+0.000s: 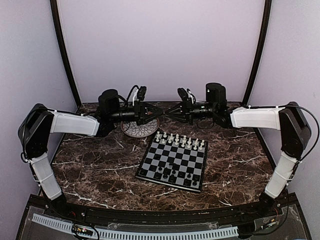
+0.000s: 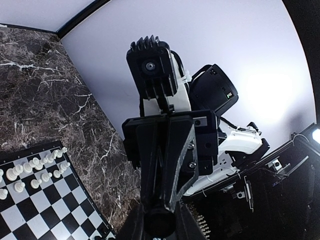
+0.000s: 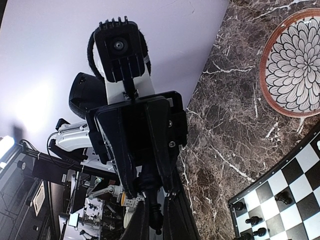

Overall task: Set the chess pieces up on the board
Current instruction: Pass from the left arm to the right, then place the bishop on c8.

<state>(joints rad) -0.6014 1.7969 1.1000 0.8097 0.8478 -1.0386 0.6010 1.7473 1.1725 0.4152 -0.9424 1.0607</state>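
My two grippers meet tip to tip in the air behind the board, left gripper facing right gripper. A black chess piece lies between them. Its round base sits between the left gripper's fingers, which are opening. Its slender top lies between the right gripper's fingers, which are closed against it. White pieces fill the board's far rows. Several black pieces stand on its near rows. In the top view the held piece is too small to make out.
A round plate with a white petal pattern and a brown rim lies on the dark marble table, under the left gripper and behind the board's far left corner. Pale walls close off the back and both sides.
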